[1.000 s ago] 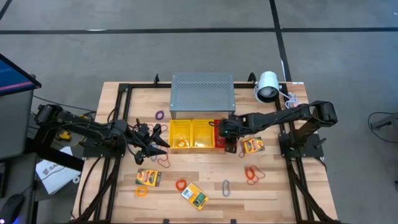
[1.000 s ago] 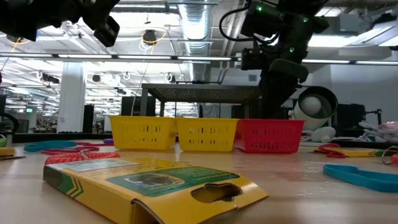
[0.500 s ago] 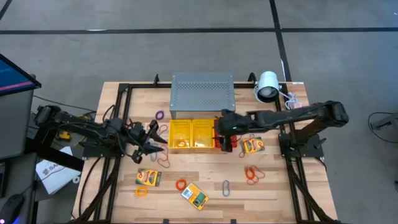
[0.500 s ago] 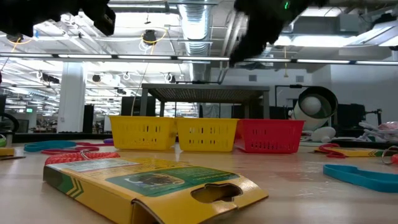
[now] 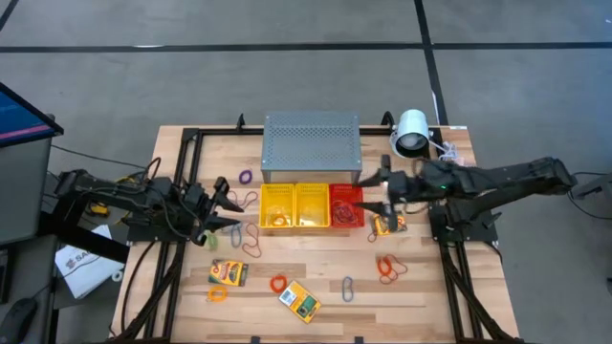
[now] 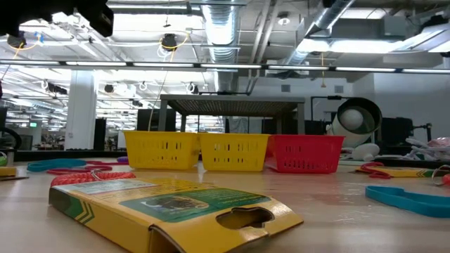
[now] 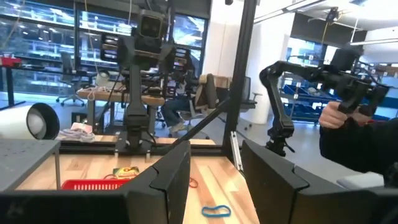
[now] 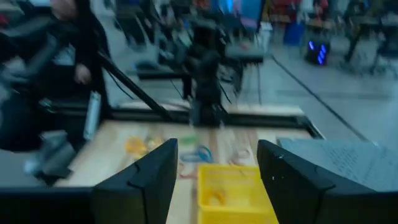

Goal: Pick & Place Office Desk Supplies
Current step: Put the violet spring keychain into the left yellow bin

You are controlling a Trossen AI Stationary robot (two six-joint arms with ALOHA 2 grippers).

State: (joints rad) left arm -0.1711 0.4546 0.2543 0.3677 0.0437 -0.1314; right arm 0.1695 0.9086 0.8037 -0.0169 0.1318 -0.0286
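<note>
My left gripper hangs open above the table left of the yellow baskets and holds nothing. My right gripper is open too, just right of the red basket, over a yellow-and-green card box. Two more card boxes lie flat near the near edge; one fills the low view's foreground. Orange bands, red bands, a purple band and a blue-grey band lie flat on the wood.
Two yellow mesh baskets stand beside the red one at mid-table, a band loop in the left one. Behind them sits the grey perforated box, with a white round lamp at the far right. A person stands beyond the table.
My right gripper has risen well up from the red basket and left the low view. My left gripper has pulled back a little toward the table's left edge. The supplies on the table have stayed where they were.
</note>
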